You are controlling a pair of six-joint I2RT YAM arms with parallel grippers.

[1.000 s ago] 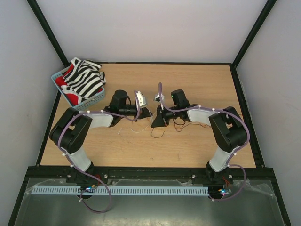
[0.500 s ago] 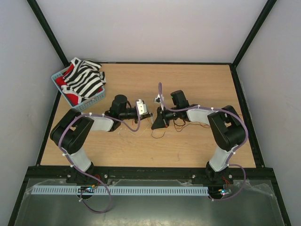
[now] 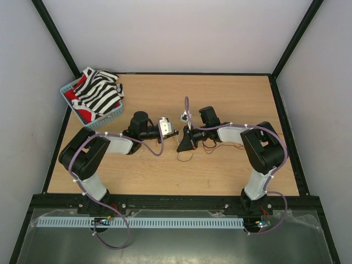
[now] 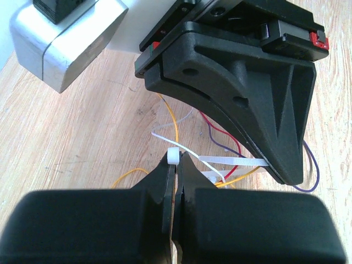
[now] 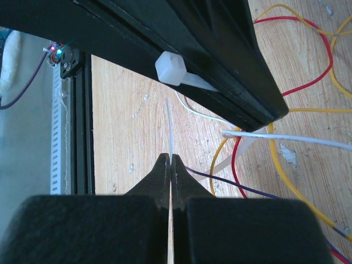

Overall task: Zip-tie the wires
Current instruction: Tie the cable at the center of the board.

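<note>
My left gripper (image 4: 176,159) is shut on the small square head of the whitish zip tie (image 4: 236,162). The ribbed strip runs right, across the red, yellow and purple wires (image 4: 220,135), and passes under my right gripper (image 4: 283,175). In the right wrist view my right gripper (image 5: 170,159) is shut on the zip tie's thin tail (image 5: 169,129). The head (image 5: 168,69) shows against the left gripper's black finger above. Loose wires (image 5: 280,170) curl over the wood to the right. From above, both grippers (image 3: 175,133) (image 3: 185,144) meet tip to tip at mid-table.
A blue basket (image 3: 105,119) holding striped black-and-white cloth (image 3: 99,91) stands at the back left. More wire loops (image 3: 212,147) trail on the table under the right arm. Black frame rails border the table, and a slotted strip (image 3: 137,223) runs along the near edge.
The left wrist has turned a little, its gripper still close to the right gripper. The right arm has edged slightly left. Both grippers stay shut.
</note>
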